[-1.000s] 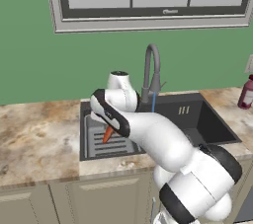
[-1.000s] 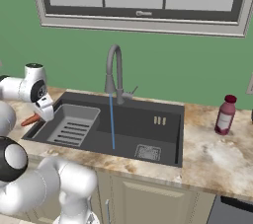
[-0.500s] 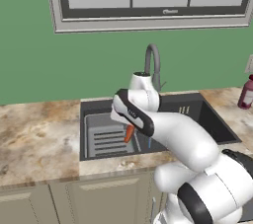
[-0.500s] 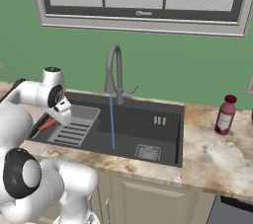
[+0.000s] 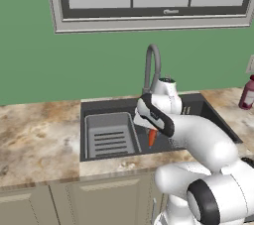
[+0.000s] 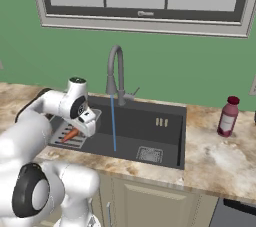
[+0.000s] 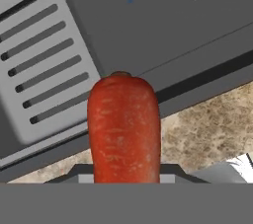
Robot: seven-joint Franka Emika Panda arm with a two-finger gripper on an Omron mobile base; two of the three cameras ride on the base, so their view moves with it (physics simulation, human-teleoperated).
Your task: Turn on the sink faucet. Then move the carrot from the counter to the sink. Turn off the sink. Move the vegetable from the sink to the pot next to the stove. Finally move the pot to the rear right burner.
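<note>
My gripper (image 5: 150, 130) is shut on the carrot (image 5: 152, 138), a slim orange-red root that hangs tip-down over the front of the dark sink (image 5: 115, 110). In the right base view the carrot (image 6: 71, 134) slants above the ribbed tray insert (image 6: 64, 137), below the gripper (image 6: 84, 125). In the hand view the carrot (image 7: 123, 124) stands between the jaws, above the sink's front wall and the counter (image 7: 212, 124). The sink faucet (image 6: 116, 71) runs, and a thin blue stream (image 6: 113, 123) falls into the sink (image 6: 150, 126).
A pink-red bottle (image 6: 228, 116) with a dark cap stands on the counter to the right of the sink. A square drain grate (image 6: 149, 154) lies at the basin's front right. The dark stove corner (image 6: 235, 215) shows at the lower right.
The arm has swung right with the carrot in its grip, from the sink's left rim across the tray insert toward the middle of the basin. Water keeps running.
</note>
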